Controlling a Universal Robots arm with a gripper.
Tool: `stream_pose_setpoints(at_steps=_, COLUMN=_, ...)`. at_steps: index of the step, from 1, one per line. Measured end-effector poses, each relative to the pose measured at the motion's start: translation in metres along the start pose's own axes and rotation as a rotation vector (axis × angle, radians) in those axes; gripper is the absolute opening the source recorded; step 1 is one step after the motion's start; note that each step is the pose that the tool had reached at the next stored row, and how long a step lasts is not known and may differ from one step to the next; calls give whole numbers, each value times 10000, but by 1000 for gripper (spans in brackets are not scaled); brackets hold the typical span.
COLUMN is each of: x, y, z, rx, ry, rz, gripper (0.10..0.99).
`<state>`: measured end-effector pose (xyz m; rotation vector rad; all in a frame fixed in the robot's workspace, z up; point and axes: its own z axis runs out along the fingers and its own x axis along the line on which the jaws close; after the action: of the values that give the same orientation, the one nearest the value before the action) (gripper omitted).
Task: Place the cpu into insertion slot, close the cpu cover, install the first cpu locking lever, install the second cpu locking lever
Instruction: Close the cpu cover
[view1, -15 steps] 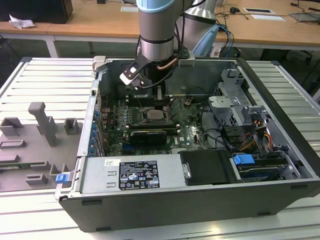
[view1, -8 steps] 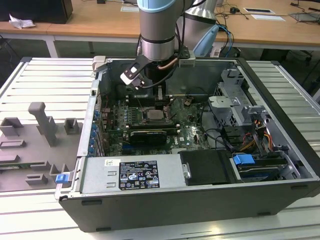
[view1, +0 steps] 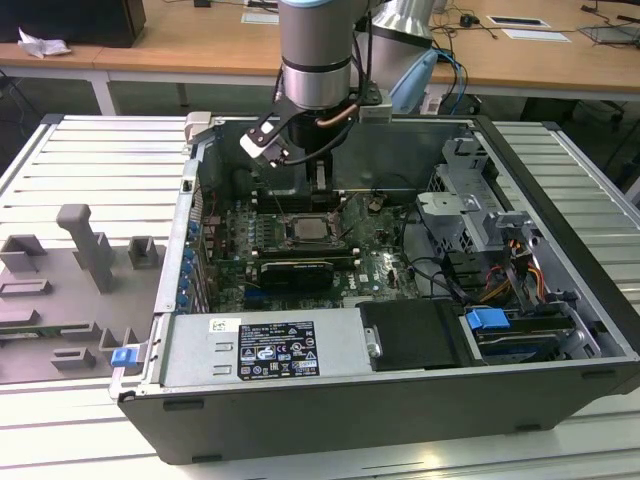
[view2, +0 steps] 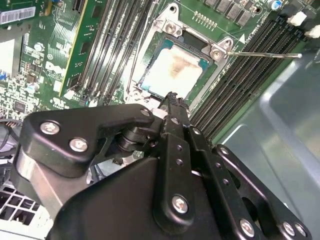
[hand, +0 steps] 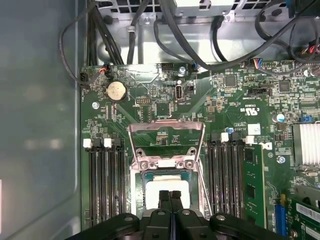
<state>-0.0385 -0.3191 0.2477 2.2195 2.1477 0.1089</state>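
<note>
The grey robot arm (view1: 315, 60) is being held upright over the open dark computer case (view1: 400, 420), with its wrist pointing straight down at the green motherboard (hand: 165, 107). The small square silver-grey cpu (view2: 172, 70) is lying flat in its socket and has no evident long axis. The thin silver frame of the cpu cover (hand: 166, 127) is standing open beside it. The black gripper (hand: 170, 192) is being presented with fingers pressed together, holding nothing. The tips are at the cpu's edge, possibly touching it.

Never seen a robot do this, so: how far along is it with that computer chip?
Done: the cpu lies seated, silver top up. In hand: the claw, shut and empty, hovers just above it. Left: the cpu cover looks swung open, and a thin locking lever sticks out unlatched.
</note>
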Motion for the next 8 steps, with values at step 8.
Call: stream_pose_setpoints(at_steps=8, x=8, y=26, z=-49, rx=1, ry=-9, rz=1, gripper=106)
